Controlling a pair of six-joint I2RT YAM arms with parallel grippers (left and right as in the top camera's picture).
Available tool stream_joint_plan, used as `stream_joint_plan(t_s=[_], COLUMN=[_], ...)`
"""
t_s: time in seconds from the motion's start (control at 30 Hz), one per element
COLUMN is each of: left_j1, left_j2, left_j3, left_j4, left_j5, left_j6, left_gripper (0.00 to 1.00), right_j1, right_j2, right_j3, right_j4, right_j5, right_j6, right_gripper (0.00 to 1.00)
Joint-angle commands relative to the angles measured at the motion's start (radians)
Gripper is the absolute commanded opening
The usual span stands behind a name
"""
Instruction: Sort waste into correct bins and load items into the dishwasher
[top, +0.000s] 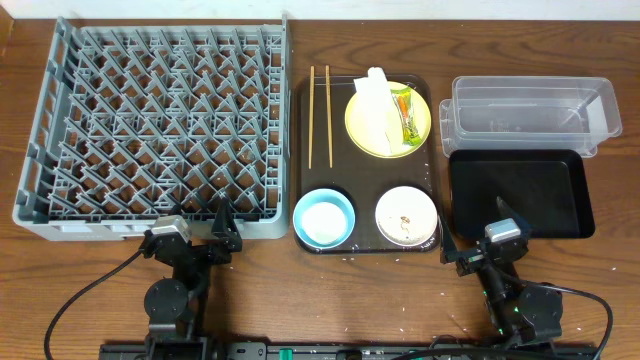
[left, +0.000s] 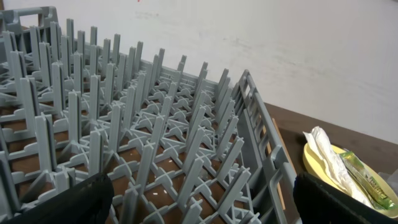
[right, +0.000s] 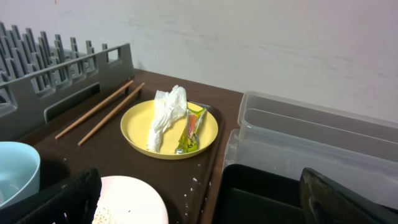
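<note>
Seen from overhead, both my grippers sat at the bottom edge, jaws wide apart and holding nothing: the left gripper (left: 202, 202) below the grey rack (top: 160, 130), the right gripper (right: 205, 199) below the black tray (top: 517, 192). In the upper middle, crumpled paper (top: 376, 105) and a snack wrapper (top: 405, 113) lay on the yellow plate (top: 365, 135). I judged the paper light and soft, best pinched at its raised fold. The wrapper looked thin and slippery.
</note>
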Motion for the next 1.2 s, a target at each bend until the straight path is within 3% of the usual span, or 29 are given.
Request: stream_joint_plan(t_s=[0.0, 0.8, 1.17], left_j1=[-0.004, -0.004, -0.004], left_j2=[-0.007, -0.007, -0.007], left_j3=[-0.008, -0.008, -0.008], left_j4=[-0.047, -0.046, 0.065], left_j5=[-0.013, 0.003, 0.022], left_j6=[0.02, -0.014, -0.014], left_gripper=[0.93, 0.93, 0.93], right_j1=[-0.011, -0.011, -0.011], right_j2=[-0.005, -0.005, -0.005], right_j3=[-0.002, -0.002, -0.002], right_j4=[-0.003, -0.003, 0.103], right_j5=[-0.001, -0.001, -0.006], right_j6=[0.012, 0.012, 0.026], right_gripper=[0.99, 0.99, 0.99])
